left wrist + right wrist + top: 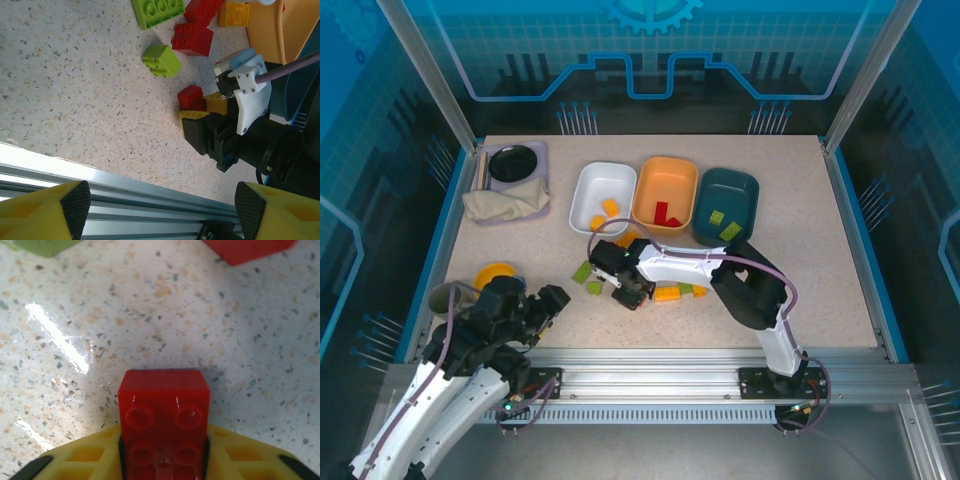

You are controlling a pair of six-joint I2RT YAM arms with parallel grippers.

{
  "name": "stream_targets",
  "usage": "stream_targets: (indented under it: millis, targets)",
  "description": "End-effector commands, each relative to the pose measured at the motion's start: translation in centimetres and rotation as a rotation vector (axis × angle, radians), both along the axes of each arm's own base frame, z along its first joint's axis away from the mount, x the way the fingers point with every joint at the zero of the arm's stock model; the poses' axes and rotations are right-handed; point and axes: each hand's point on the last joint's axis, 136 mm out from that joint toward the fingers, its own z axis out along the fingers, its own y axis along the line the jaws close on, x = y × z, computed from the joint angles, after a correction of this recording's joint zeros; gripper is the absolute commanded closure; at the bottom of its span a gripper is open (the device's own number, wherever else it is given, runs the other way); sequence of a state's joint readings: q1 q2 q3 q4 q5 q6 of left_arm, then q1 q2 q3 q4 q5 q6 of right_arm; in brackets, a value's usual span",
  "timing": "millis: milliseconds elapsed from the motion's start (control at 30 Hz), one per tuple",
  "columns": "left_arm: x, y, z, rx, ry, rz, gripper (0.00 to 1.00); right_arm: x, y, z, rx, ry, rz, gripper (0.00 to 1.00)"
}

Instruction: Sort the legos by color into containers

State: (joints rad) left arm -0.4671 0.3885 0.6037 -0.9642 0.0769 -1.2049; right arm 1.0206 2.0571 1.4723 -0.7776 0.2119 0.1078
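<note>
Legos: sort under way, judged less than half done. Binned so far, one colour per container:
- two orange-yellow pieces (610,207) in white bin (588,185)
- red pieces (665,213) in orange bin (665,178)
- two light green pieces (724,225) in teal bin (735,190)

No mixed colours seen in any bin.

Loose on table (800,280), in front of the bins near centre:
- green oblong (157,11) and green square (161,60)
- two loose reds (192,37) touching each other
- several orange-yellow bricks (667,293), one more green among them
- roughly nine pieces to go; exact count uncertain, some hidden behind the arm

Right arm (672,265) stretched left across the loose pile. Jaws closed on one red brick (164,425), pads against both its sides. Brick low at the table; cannot tell whether lifted or resting. Likely bound for orange bin, which sits well apart, behind.

Left arm (505,310) at the near left corner, jaws wide apart, holding nothing.

Writing and brands: none readable. Backdrop with a gear-shaped line graphic, no lettering. Brick studs too blurred for any logo.
</note>
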Motion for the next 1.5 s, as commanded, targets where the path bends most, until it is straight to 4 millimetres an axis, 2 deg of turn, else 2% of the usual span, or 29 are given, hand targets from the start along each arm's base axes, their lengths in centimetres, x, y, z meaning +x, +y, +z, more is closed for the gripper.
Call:
stream_targets:
  millis: [0, 100, 167, 267, 400, 500, 667, 800, 867, 933, 1000, 1100, 1167, 1200, 1233, 1267, 1400, 1467]
  targets:
    - [0.8, -1.1, 1.4, -0.021, -0.037, -0.050, 0.21, 1.0, 0.0, 2.6, 0.033, -0.046, -0.045, 0.71]
    - [2.0, -1.9, 2.6, -0.010, -0.071, -0.087, 0.21, 3.2, -0.3, 7.1, 0.128, -0.104, -0.132, 0.72]
    - [3.3, -2.5, 3.4, 0.010, -0.092, -0.117, 0.21, 5.6, -1.3, 10.3, 0.202, -0.146, -0.229, 0.73]
    - [5.6, -3.6, 4.6, 0.052, -0.115, -0.156, 0.21, 9.5, -3.3, 13.2, 0.297, -0.167, -0.392, 0.72]
    - [8.9, -5.4, 5.9, 0.075, -0.129, -0.197, 0.21, 15.2, -5.4, 13.6, 0.440, -0.085, -0.614, 0.72]
    - [10.8, -6.2, 6.3, 0.097, -0.127, -0.209, 0.21, 18.8, -5.6, 13.3, 0.526, -0.023, -0.704, 0.72]
    - [13.3, -7.2, 6.4, 0.126, -0.096, -0.204, 0.21, 22.4, -5.0, 10.5, 0.562, 0.105, -0.804, 0.72]
    - [14.5, -7.4, 6.3, 0.150, -0.074, -0.191, 0.21, 23.9, -4.8, 8.6, 0.574, 0.175, -0.876, 0.71]
    - [14.7, -7.2, 5.9, 0.165, -0.058, -0.182, 0.21, 24.1, -4.5, 6.9, 0.561, 0.210, -0.896, 0.70]
    - [14.7, -7.2, 5.5, 0.171, -0.041, -0.181, 0.21, 24.2, -4.4, 6.3, 0.561, 0.228, -0.912, 0.68]
    - [14.6, -7.1, 5.0, 0.177, -0.021, -0.179, 0.22, 24.1, -4.4, 5.7, 0.550, 0.250, -0.933, 0.64]
    - [14.3, -6.9, 4.8, 0.185, -0.007, -0.174, 0.22, 24.1, -4.8, 6.1, 0.542, 0.240, -0.941, 0.51]
    - [14.2, -6.7, 5.0, 0.190, -0.011, -0.170, 0.22, 24.1, -5.0, 7.6, 0.551, 0.201, -0.928, 0.42]
    - [14.1, -6.6, 5.2, 0.195, -0.014, -0.170, 0.22, 24.2, -5.2, 8.7, 0.562, 0.178, -0.920, 0.39]
    - [14.1, -6.4, 5.4, 0.205, -0.016, -0.169, 0.22, 24.2, -5.3, 8.9, 0.557, 0.161, -0.913, 0.38]
    - [13.9, -6.1, 5.6, 0.216, -0.016, -0.169, 0.22, 24.2, -5.4, 11.5, 0.588, 0.120, -0.893, 0.38]
    - [13.2, -5.3, 6.6, 0.248, -0.023, -0.166, 0.22, 23.6, -6.1, 16.8, 0.621, -0.002, -0.840, 0.40]
    - [12.9, -5.1, 6.9, 0.255, -0.020, -0.176, 0.23, 22.4, -6.4, 19.6, 0.635, -0.084, -0.789, 0.41]
